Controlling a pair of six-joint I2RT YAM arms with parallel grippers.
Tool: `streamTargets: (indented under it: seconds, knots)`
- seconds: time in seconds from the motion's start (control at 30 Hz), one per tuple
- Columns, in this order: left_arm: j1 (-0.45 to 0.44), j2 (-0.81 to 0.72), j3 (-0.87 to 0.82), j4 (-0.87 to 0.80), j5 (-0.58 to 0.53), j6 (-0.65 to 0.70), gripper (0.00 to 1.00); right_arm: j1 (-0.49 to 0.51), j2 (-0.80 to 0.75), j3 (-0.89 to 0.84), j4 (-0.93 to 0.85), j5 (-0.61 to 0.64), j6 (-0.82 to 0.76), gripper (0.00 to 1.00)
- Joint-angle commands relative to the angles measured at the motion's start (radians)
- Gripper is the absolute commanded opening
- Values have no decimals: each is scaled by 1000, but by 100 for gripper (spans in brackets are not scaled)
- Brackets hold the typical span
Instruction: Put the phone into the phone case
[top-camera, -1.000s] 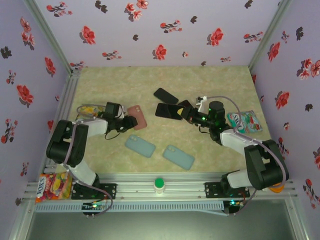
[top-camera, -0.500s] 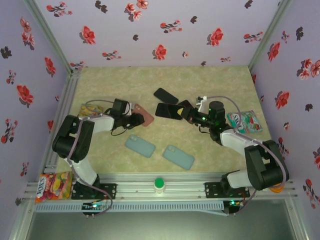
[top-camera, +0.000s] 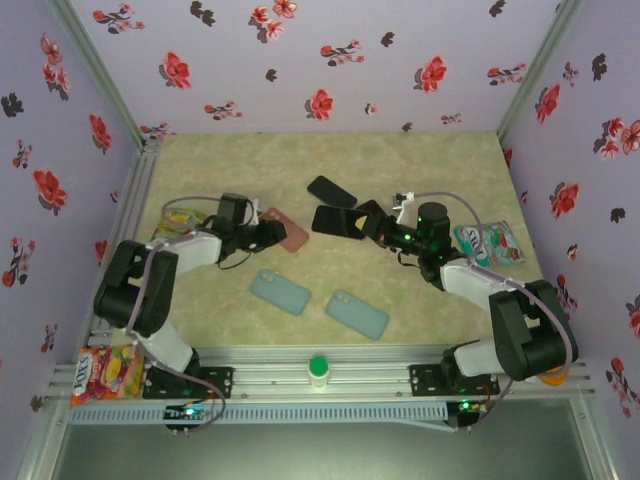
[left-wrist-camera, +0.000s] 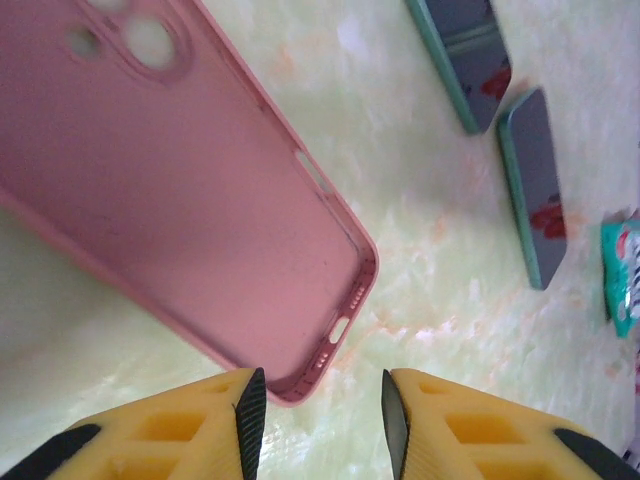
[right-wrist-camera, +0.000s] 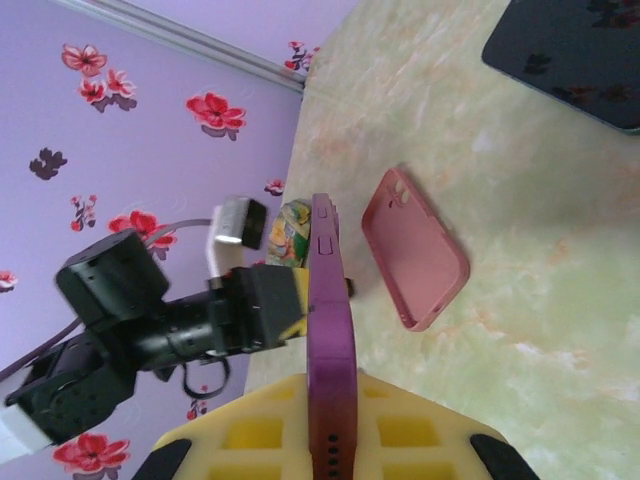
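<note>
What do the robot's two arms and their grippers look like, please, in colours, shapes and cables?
Both the left arm and right arm have bulky black joints joined by white links, with a thin greyish cable looping along each. The left gripper and right gripper have yellow jaws with lattice cut-outs; the left's inner faces are black.

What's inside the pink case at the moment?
Nothing. The pink case lies open side up, with its bare inner floor and camera cutouts showing. The patch of table beneath it is covered.
</note>
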Motion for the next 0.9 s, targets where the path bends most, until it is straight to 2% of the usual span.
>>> streamTargets:
  seconds: [0.0, 0.1, 0.27, 0.4, 0.63, 0.87]
  knots:
    - [81, -62, -1, -19, -3, 5, 39, 31, -13, 31, -10, 49, -42, 0]
    - [129, -54, 15, 19, -7, 6, 40, 79, 24, 61, -25, 105, -51, 0]
    - [180, 44, 118, 38, -1, 18, 42, 125, 152, 102, 113, 126, 46, 0]
    - [214, 137, 168, 114, 11, 6, 44, 172, 250, 151, 169, 151, 87, 0]
    - [220, 295, 253, 180, 64, -11, 45, 226, 363, 196, 240, 232, 127, 0]
    - [205, 355, 277, 165, 90, 20, 45, 250, 420, 217, 243, 263, 133, 0]
